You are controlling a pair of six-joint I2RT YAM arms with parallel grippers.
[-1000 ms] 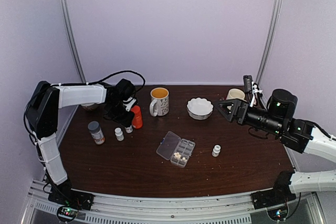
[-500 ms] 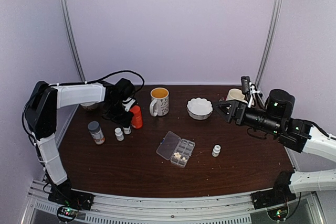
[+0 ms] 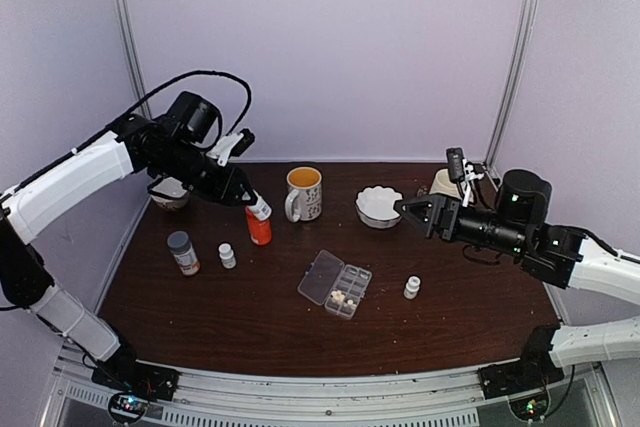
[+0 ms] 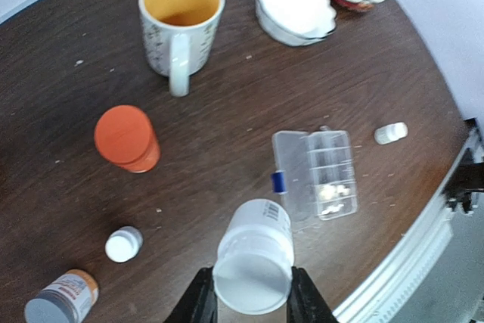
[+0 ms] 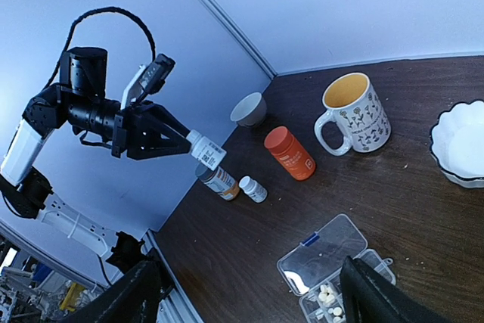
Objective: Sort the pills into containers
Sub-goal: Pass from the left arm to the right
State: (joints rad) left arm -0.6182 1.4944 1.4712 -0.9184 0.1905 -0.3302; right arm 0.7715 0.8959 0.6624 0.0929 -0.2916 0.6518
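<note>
The left gripper (image 3: 248, 199), held high beyond the box (image 3: 335, 284), clamped a white bottle (image 4: 253, 262); the right gripper (image 3: 408, 211) hovered wide open, empty.

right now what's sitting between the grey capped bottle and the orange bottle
One small white bottle stands between the grey-capped bottle and the orange bottle, apart from both; the top view shows it.

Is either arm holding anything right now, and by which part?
The left gripper holds a small white bottle by one end, in the air. The right gripper is open and empty.
</note>
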